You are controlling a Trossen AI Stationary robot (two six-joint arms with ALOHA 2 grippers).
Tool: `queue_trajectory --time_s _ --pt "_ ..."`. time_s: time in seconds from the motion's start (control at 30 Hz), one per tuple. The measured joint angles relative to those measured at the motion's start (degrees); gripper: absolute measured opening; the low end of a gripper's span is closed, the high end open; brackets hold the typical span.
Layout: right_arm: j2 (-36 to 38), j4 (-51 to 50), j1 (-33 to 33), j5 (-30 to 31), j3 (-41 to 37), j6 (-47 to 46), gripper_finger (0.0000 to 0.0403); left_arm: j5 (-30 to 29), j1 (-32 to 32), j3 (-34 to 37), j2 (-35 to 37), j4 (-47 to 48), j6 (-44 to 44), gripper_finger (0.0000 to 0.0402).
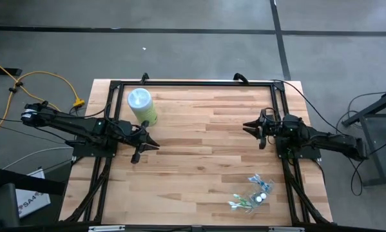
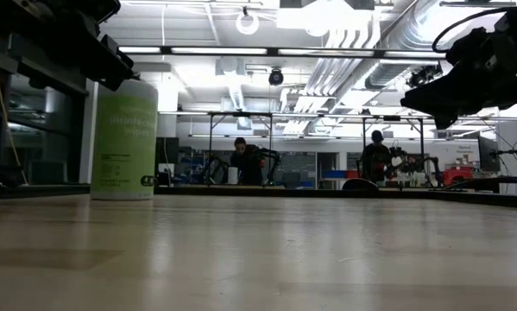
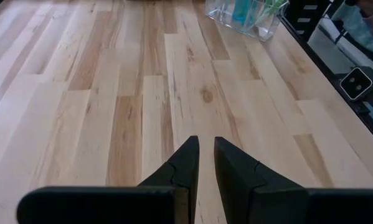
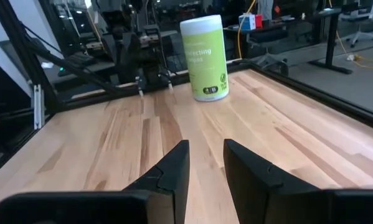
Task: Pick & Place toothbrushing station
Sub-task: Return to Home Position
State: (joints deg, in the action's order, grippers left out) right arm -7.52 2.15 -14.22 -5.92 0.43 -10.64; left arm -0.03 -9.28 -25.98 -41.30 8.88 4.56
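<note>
— claws first. what do you record?
— the left claw (image 1: 153, 144) hangs above the boards on the table's left side. its fingers (image 3: 185, 163) are parted by no more than a slit and nothing is held. the right claw (image 1: 249, 126) faces it from the right side. its fingers (image 4: 174, 163) are a little wider apart, and it is also empty.
— and the goods?
— the toothbrushes (image 1: 243, 203) stand bunched in the clear holder (image 3: 267, 26), with a blue tube (image 3: 241, 9) among them. the holder sits near the table (image 1: 205, 161) corner on the right arm's side, close to the black frame (image 1: 289, 187) and well apart from both claws.
— hazards?
— in my judgement only the parking of the arms remains. the green canister (image 1: 142, 105) stands upright just beside the left arm, and a careless swing of that arm toward it would tip it. the holder is near the rail, so a low sweep by the right arm could shove it against the frame or spill the brushes. the yellow cable (image 1: 44, 80) on the floor behind the left arm might snag.
— room to move?
— the widest run is the bare boards between the two claws. the frame rails close off the sides and the far edge.
</note>
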Motion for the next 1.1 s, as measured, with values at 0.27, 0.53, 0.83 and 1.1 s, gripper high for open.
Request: queue_trajectory --time_s 0.27,0.53,0.83,1.1 --pt "0.4 -1.2 0.0 5.6 0.0 -1.0 0.0090 0.7 0.0 0.0 0.0 -0.3 0.0 0.0044" --pt "0.7 -1.4 -0.2 5.6 -0.1 0.9 0.0090 0.6 0.0 0.0 0.0 -0.4 0.0 0.0044" --pt "-0.5 -1.4 -0.1 5.6 -0.1 1.5 0.0090 2.7 0.0 0.0 0.0 -0.4 0.3 0.0044" --pt "-0.5 -1.5 -0.1 5.6 -0.1 1.5 0.0090 4.2 0.0 0.0 0.0 -0.4 -0.2 0.0044"
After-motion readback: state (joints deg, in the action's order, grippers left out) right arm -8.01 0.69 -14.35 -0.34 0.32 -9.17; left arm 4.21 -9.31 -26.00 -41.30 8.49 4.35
